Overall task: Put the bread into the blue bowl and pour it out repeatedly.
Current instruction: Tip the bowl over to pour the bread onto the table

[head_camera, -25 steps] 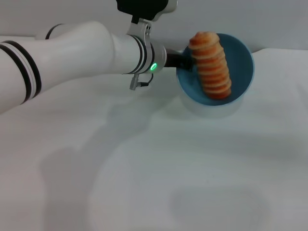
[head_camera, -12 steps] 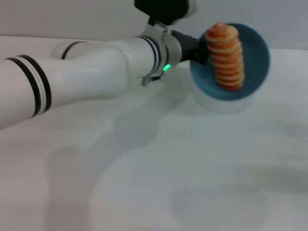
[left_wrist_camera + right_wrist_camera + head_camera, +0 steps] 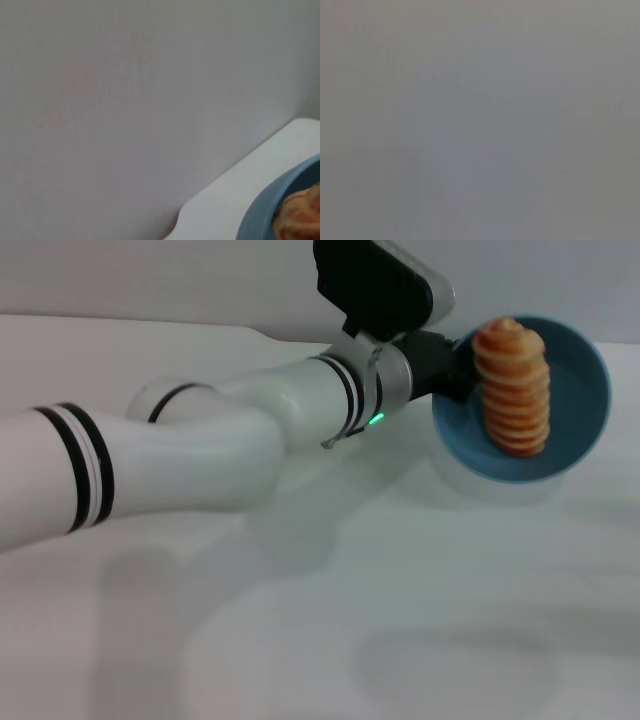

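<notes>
Table, white, fills the head view from nine to three o'clock. Left arm reaches across it toward two o'clock. Its left gripper grips the rim of the blue bowl, tilted above the table with its mouth facing the camera. Bread rests inside, lying against the bowl's wall. Right gripper is out of sight.

left arm stretched across to the far right, wrist raised, left gripper clamped shut
</notes>
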Tool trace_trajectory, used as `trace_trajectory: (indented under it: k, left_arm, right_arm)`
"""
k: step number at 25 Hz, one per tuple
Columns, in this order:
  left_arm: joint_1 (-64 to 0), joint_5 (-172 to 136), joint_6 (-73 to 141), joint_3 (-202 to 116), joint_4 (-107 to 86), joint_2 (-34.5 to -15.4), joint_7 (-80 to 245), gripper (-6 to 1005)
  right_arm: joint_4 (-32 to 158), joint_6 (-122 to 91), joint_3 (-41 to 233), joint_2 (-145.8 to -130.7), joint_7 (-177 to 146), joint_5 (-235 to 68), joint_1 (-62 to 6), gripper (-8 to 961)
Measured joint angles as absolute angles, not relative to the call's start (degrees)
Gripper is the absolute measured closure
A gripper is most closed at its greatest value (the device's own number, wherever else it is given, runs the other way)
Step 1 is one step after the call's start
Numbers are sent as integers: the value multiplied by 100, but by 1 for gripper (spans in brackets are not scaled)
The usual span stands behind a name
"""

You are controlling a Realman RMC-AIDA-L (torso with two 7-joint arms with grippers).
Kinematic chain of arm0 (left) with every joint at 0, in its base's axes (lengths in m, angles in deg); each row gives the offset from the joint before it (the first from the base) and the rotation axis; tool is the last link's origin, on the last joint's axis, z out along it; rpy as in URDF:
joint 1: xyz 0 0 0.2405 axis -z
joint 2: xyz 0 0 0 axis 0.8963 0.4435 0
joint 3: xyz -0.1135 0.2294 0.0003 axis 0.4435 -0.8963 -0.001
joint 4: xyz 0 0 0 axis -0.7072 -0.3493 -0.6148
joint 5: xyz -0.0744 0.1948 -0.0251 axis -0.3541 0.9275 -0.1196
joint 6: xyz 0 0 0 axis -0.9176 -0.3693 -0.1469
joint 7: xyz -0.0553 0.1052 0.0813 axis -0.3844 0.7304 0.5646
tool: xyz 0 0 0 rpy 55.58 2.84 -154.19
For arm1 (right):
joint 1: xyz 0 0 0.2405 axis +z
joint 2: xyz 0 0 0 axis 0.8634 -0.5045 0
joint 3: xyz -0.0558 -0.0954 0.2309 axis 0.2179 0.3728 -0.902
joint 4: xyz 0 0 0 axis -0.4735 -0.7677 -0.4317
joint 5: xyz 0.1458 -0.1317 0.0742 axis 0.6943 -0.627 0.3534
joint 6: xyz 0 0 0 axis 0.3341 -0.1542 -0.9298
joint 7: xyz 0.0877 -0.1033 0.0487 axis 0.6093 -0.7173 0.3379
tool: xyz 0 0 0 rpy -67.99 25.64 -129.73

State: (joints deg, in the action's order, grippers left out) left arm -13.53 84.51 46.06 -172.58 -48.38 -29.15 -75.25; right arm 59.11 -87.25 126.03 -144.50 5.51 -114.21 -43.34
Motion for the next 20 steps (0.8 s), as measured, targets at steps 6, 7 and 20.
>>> trace_trajectory:
  k: [6, 7, 20]
  left_arm:
    - [-1308, 8452, 5324, -17500, -4824, -2914, -7525, 999]
    - [-1289, 8452, 5411, -17489, -4814, -2915, -7525, 999]
    - [-1297, 8439, 6354, -18117, -4812, -2914, -7590, 1000]
  right_arm:
    - [5972, -8749, 12637, -14450, 564, -11422, -4258, 496]
    - [5971, -8749, 12646, -14449, 564, -11422, -4251, 495]
    - [5994, -8751, 12551, -14465, 551, -11305, -4197, 485]
